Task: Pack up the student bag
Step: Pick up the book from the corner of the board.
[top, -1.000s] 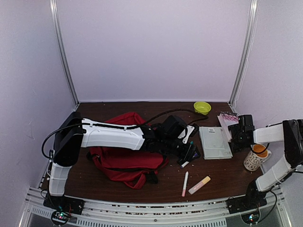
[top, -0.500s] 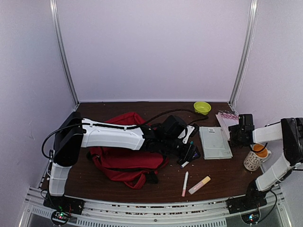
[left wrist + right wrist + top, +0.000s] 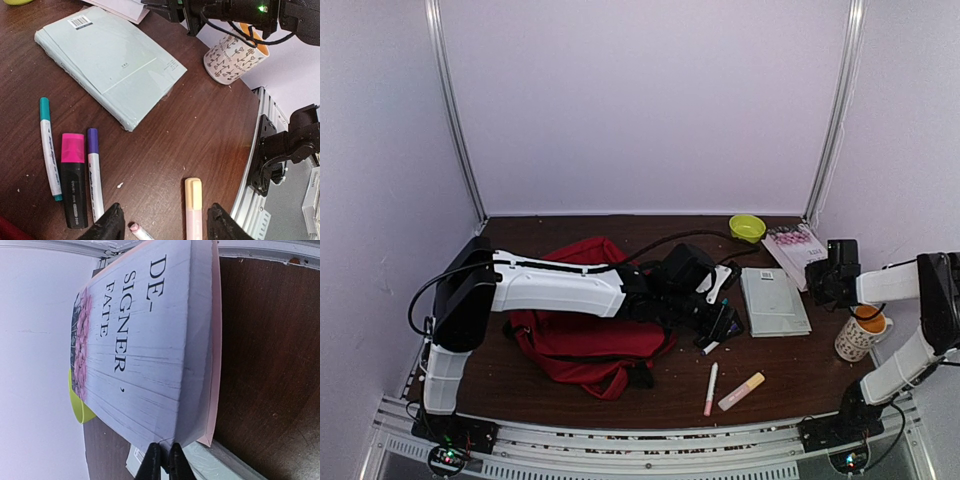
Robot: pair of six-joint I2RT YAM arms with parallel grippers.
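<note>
The student bag [image 3: 582, 345] lies slumped, dark red, at the left-middle of the table, partly under my left arm. My left gripper [image 3: 717, 322] [image 3: 165, 224] hangs open to the right of the bag, above loose pens, with nothing between its fingers. A peach highlighter [image 3: 193, 200] and a pink pen tip [image 3: 135, 229] lie beneath it. My right gripper [image 3: 818, 278] [image 3: 164, 449] is shut on the near corner of a white-and-pink book [image 3: 792, 243] [image 3: 145, 340], which tilts up off the table at the back right.
A pale green book [image 3: 775, 300] [image 3: 110, 60] lies flat between the arms. Teal [image 3: 48, 145], pink-black [image 3: 73, 180] and purple [image 3: 94, 170] markers lie beside it. A patterned mug [image 3: 860, 338] [image 3: 232, 55] stands at the right, and a green bowl [image 3: 747, 227] at the back.
My right gripper has closed on the corner of the white-and-pink book, and the book has shifted a little back and to the left. The left arm has not moved.
</note>
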